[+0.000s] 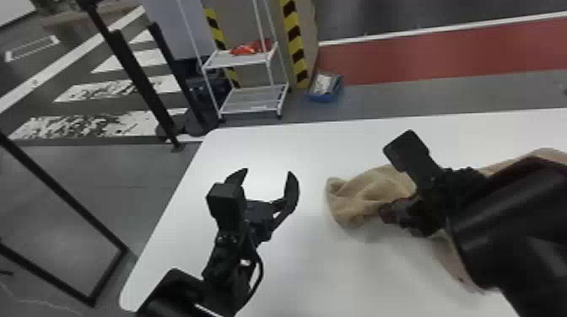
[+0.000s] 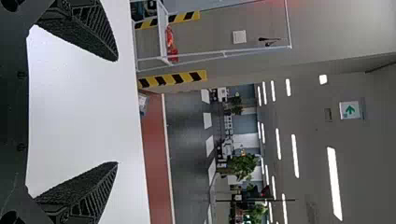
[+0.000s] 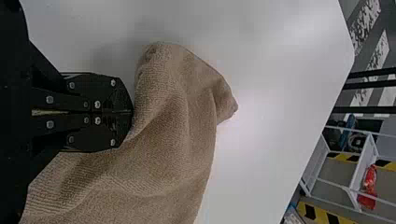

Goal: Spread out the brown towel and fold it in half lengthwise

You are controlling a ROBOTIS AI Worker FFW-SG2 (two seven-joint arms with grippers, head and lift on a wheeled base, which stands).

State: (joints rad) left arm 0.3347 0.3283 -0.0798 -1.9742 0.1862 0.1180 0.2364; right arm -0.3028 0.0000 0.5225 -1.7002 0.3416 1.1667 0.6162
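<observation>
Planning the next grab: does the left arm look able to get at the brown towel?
Probably yes: the left gripper hangs open, left of the brown towel, with only tabletop showing between them.

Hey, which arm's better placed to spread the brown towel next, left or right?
Right, I'd judge. The right tool is shut at the brown towel, apparently pinching it, while the left tool stands open over the white table, away from the towel.
</observation>
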